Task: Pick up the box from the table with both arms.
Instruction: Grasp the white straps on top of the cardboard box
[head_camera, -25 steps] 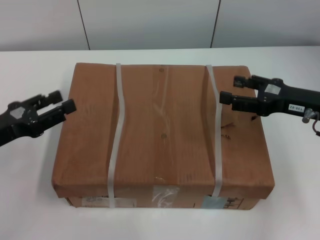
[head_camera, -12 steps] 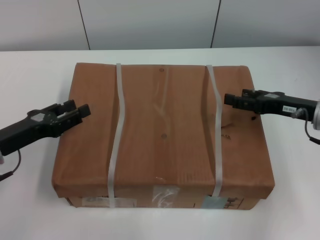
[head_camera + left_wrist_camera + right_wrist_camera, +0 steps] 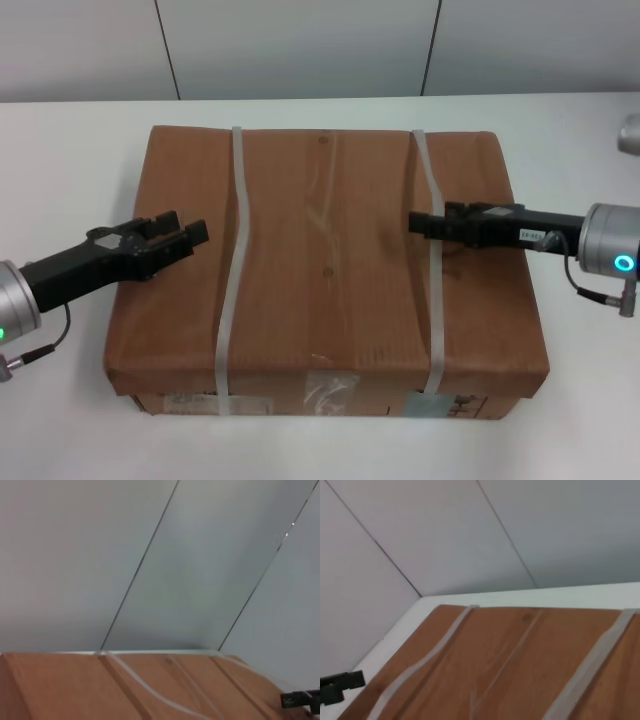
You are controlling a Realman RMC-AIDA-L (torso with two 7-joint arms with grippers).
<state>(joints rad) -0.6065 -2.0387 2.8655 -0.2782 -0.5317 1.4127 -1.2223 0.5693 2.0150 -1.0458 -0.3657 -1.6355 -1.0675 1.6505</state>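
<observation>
The large brown cardboard box [image 3: 325,260] lies flat on the white table [image 3: 70,130], with two whitish straps [image 3: 232,280] across it and tape and labels on its front side. My left gripper [image 3: 190,227] is open and reaches in over the box's left edge, just above the top, left of the left strap. My right gripper [image 3: 414,222] reaches in over the right part of the box top, its tip at the right strap [image 3: 434,300]. The left wrist view shows the box top [image 3: 75,685] and the far right gripper [image 3: 300,698]. The right wrist view shows the box top [image 3: 510,665] and the left gripper [image 3: 340,686].
A grey panelled wall [image 3: 300,45] rises behind the table's far edge. White tabletop surrounds the box on all sides. A small grey part of my right arm shows at the far right edge.
Both grippers have moved lower and further inward over the box. The silver wrists have come into view. The right gripper has turned edge-on.
</observation>
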